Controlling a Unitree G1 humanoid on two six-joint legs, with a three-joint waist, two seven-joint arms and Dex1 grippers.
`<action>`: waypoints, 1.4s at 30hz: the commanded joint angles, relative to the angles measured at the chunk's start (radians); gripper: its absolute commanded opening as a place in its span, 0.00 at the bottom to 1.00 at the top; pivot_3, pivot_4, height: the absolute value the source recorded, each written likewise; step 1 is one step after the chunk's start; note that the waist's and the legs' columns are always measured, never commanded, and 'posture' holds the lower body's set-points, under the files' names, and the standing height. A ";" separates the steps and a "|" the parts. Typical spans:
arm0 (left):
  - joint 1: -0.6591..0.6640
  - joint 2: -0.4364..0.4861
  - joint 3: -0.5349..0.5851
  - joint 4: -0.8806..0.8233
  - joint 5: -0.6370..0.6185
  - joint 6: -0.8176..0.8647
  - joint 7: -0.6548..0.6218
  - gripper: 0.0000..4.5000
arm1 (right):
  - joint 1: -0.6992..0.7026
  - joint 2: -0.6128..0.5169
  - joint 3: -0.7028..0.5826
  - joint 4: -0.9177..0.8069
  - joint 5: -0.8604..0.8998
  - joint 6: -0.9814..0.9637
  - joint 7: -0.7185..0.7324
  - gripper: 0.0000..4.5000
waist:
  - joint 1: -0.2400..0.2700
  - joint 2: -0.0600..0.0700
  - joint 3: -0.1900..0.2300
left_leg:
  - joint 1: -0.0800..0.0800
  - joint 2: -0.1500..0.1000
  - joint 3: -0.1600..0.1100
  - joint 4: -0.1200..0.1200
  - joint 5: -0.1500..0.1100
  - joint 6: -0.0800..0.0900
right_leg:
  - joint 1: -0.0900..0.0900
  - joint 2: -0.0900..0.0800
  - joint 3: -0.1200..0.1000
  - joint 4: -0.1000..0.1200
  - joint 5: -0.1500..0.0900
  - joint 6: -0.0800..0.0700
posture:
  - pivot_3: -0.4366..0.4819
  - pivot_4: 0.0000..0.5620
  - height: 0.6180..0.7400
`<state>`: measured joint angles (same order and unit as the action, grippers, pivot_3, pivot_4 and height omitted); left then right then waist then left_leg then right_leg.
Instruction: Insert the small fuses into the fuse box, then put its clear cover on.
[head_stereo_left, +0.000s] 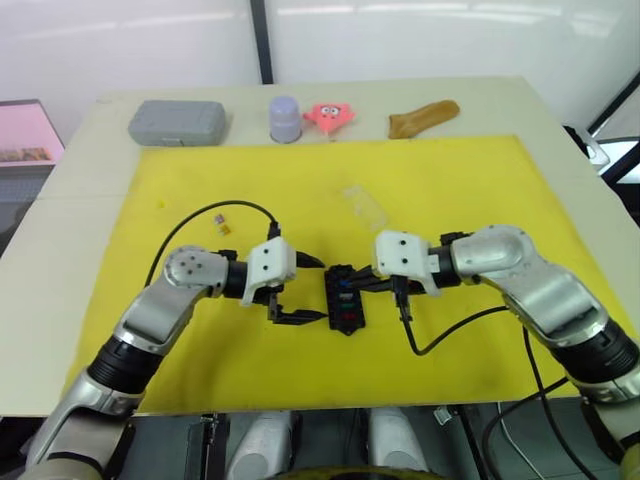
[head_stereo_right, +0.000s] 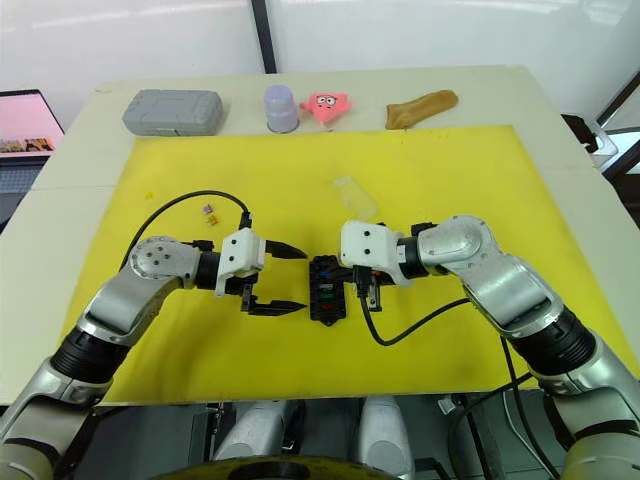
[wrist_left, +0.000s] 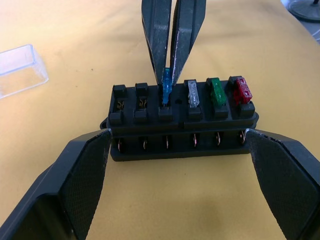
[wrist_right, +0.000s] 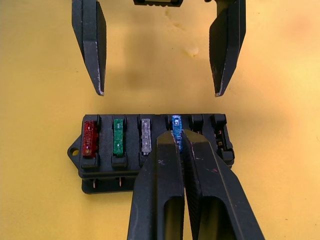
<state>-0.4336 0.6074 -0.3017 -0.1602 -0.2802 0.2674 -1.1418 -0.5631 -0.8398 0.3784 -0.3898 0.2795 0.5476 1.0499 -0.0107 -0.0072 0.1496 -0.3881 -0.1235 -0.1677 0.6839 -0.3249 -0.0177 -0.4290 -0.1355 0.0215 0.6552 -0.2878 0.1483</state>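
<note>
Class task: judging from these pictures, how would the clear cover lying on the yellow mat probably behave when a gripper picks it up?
The clear cover looks like thin, hollow moulded plastic, so it is probably light and fairly stiff. Its smooth glossy walls may slip between hard fingers. Being a flat-sided box shape, it seems unlikely to roll, though a nudge would likely slide it across the mat.

left end effector (head_stereo_right: 290, 278) fingers spread wide, right end effector (wrist_right: 179, 137) pinched closed
</note>
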 joint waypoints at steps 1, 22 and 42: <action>-0.011 -0.005 0.012 -0.026 0.004 -0.018 -0.001 0.99 | -0.009 0.013 -0.032 -0.014 -0.006 -0.007 0.008 0.00 | -0.001 0.000 0.000 | 0.000 0.000 0.000 0.000 0.000 0.000 | 0.000 0.000 0.000 0.000 0.000 0.000 | 0.48 0.27 1.00; -0.007 -0.032 0.004 -0.004 0.040 -0.048 -0.008 0.99 | -0.014 0.034 -0.026 0.034 -0.045 -0.015 0.046 0.00 | 0.000 0.000 0.000 | 0.000 0.000 0.000 0.000 0.000 0.000 | 0.000 0.000 0.000 0.000 0.000 0.000 | 0.48 0.27 1.00; -0.014 -0.031 0.004 0.009 0.054 -0.060 -0.021 0.99 | -0.064 0.049 0.002 0.091 -0.091 -0.035 0.113 0.00 | -0.001 0.000 0.000 | 0.000 0.000 0.000 0.000 0.000 0.000 | 0.000 0.000 0.000 0.000 0.000 0.000 | 0.48 0.27 1.00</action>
<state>-0.4367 0.5773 -0.3020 -0.1362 -0.2267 0.2267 -1.1567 -0.6096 -0.7931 0.3831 -0.3012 0.2069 0.5136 1.1582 -0.0118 -0.0073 0.1495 -0.3882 -0.1235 -0.1679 0.6842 -0.3249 -0.0178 -0.4290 -0.1354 0.0212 0.6554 -0.2878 0.1484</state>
